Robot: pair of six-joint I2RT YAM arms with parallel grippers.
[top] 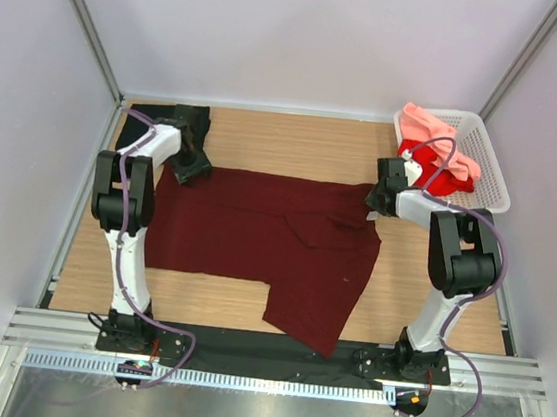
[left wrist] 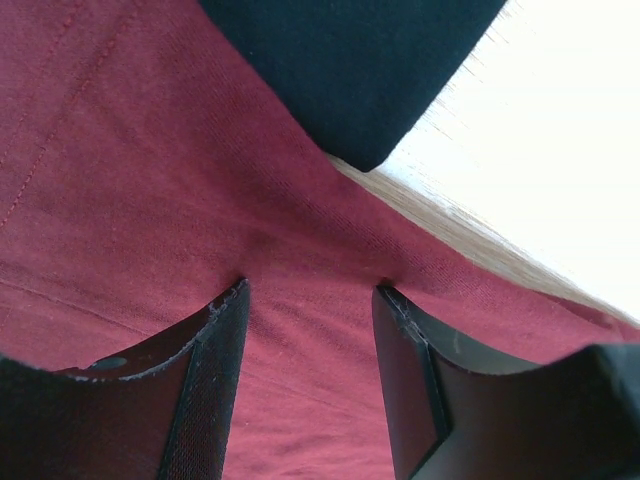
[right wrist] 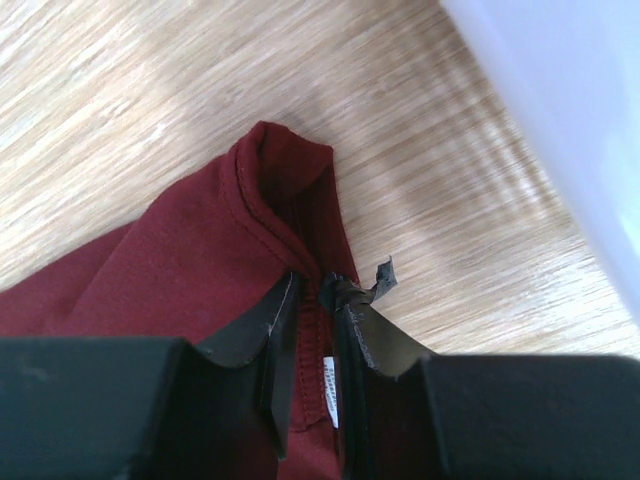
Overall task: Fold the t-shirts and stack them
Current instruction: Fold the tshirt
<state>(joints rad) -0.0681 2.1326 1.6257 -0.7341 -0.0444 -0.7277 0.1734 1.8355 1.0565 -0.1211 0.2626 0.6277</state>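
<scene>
We log the maroon t-shirt [top: 265, 237] spread flat mid-worktop [top: 296, 145]. The right end effector [right wrist: 312, 280] pinches its far right corner. The left end effector [left wrist: 310, 285], fingers spread, presses its far left edge beside the black t-shirt [left wrist: 360, 60]. We take these as paired corners for a fold.

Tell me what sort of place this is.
Probably a robot test cell: plain white walls box in a wooden table, left arm and right arm bolted at its near edge, a maroon t-shirt spread between them.

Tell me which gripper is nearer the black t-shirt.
Left. The left gripper is down on the maroon t-shirt, just beside the black t-shirt; the right gripper pinches the maroon t-shirt's opposite end.
</scene>
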